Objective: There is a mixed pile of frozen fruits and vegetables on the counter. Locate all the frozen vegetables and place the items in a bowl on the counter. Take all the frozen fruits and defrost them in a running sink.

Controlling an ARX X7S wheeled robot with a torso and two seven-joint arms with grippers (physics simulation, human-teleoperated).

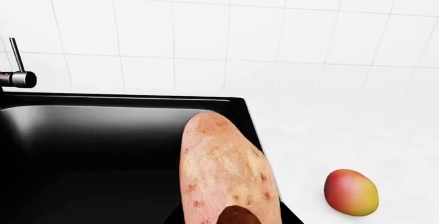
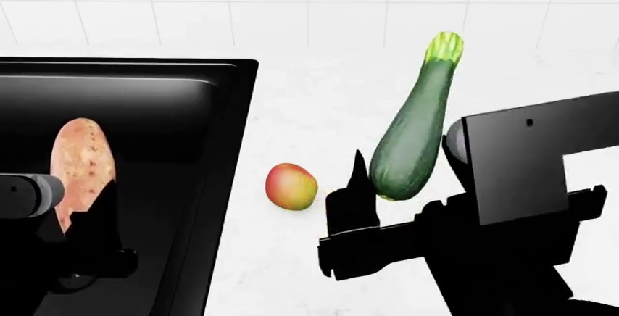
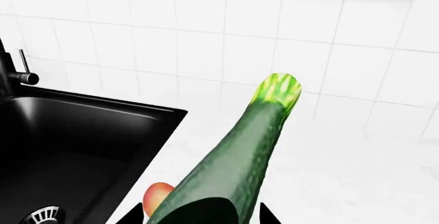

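The left tool (image 2: 82, 240) is closed around the sweet potato (image 2: 83, 162) and holds it over the black sink (image 2: 184, 106). The right tool (image 2: 363, 214) grips the fat end of the zucchini (image 2: 414, 138), lifted above the white surface (image 2: 309, 98). The red-yellow fruit (image 2: 291, 186) lies on the surface between both tools, just beside the sink.

the sweet potato (image 1: 226, 172) runs off the frame's edge; the zucchini (image 3: 226, 167) hides part of the mango (image 3: 156, 196).
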